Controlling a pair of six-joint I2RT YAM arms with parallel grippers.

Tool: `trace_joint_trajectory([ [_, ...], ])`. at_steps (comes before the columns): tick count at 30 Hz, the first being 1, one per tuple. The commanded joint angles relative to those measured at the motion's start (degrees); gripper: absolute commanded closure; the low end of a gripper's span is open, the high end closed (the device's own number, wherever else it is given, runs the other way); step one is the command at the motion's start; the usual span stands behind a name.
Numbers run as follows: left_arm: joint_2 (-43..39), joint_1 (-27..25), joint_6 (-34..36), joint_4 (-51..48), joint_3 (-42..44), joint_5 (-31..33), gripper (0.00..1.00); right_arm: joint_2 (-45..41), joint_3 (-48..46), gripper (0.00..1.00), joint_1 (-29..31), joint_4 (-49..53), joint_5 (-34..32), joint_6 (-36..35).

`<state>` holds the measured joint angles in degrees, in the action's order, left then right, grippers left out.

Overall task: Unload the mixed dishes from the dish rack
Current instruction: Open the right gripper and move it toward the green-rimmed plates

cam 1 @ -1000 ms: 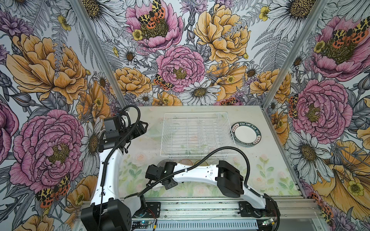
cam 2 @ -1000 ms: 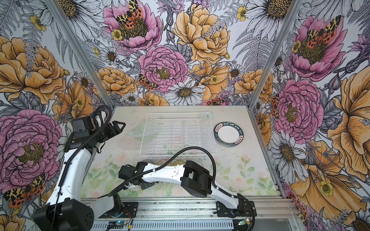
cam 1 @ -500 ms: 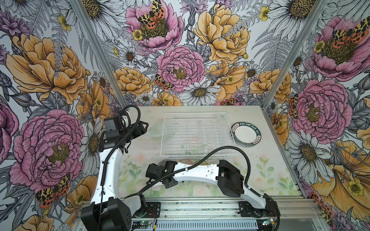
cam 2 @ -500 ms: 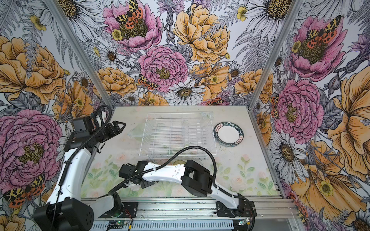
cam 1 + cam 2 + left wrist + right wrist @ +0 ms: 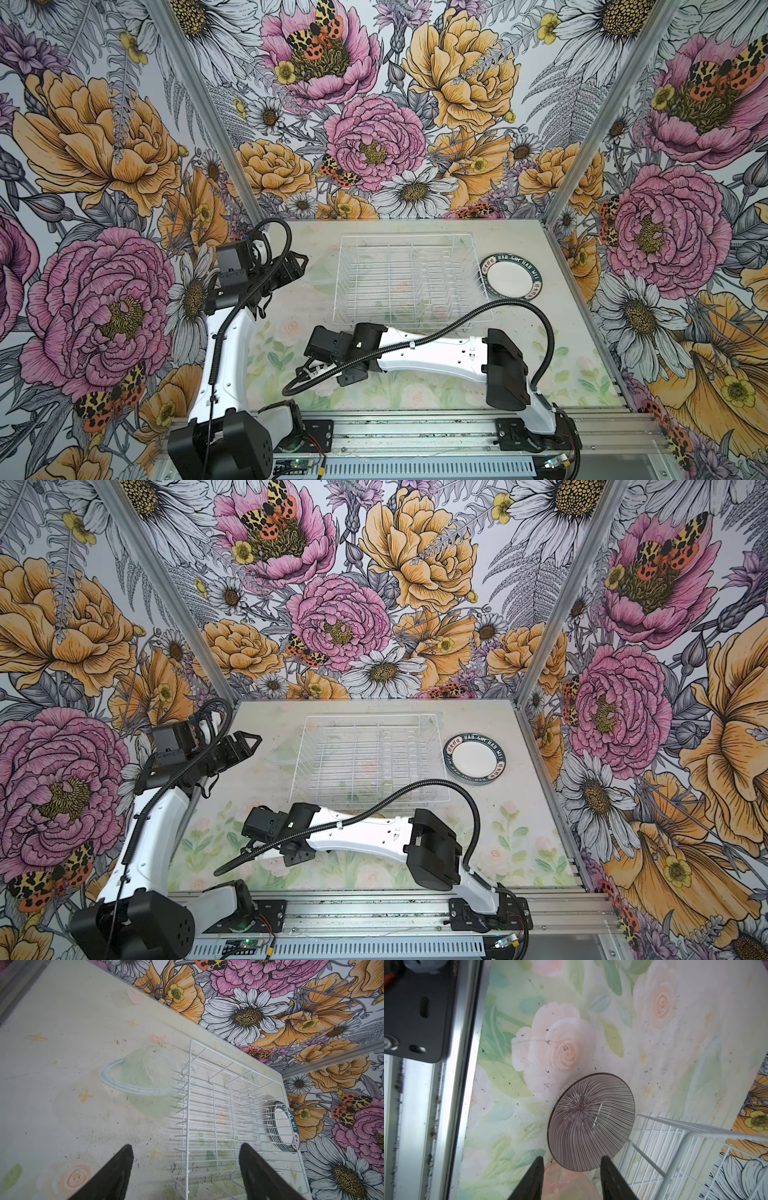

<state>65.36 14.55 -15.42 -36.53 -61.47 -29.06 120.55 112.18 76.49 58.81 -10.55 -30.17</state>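
At the right claw (image 5: 572,1158), fingers parted low over the bench (image 5: 654,1043), a blurred pink tumbler (image 5: 566,1184) between them and contact impossible to judge; just past the fingertips a striped bowl (image 5: 591,1122), inside showing, close beside a corner of the white wire rack (image 5: 675,1138). At the left claw (image 5: 186,1146), fingers spread wide, gripping nothing, above the bench to the left of the rack. Further out, on the rack's right side, a stack of plates (image 5: 511,277), white with dark lettered rims, flat on the bench just beside the wire, in both top views.
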Motion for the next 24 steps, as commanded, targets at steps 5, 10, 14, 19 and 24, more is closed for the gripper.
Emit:
trace_joint_trajectory([
  [5,-0.32,0.75,0.74,1.81,0.58,-1.02,0.18,-17.98,-8.51,0.52,-5.65,-7.32,3.15,5.18],
  [10,-0.51,0.36,0.69,2.25,0.66,0.11,0.17,-30.85,-18.55,0.48,-13.46,-14.50,-3.61,9.91],
  [14,-0.93,-1.29,0.97,2.51,0.59,6.10,0.01,-40.48,-26.58,0.43,-25.58,-19.69,-5.05,18.46],
  [19,-2.06,-4.51,0.99,6.49,2.88,15.68,0.01,-51.90,-39.96,0.37,-44.23,-28.99,-4.32,28.16],
  [24,-4.03,-9.89,2.17,17.01,8.87,25.03,0.01,-59.46,-52.04,0.32,-61.71,-35.77,-2.67,37.61],
])
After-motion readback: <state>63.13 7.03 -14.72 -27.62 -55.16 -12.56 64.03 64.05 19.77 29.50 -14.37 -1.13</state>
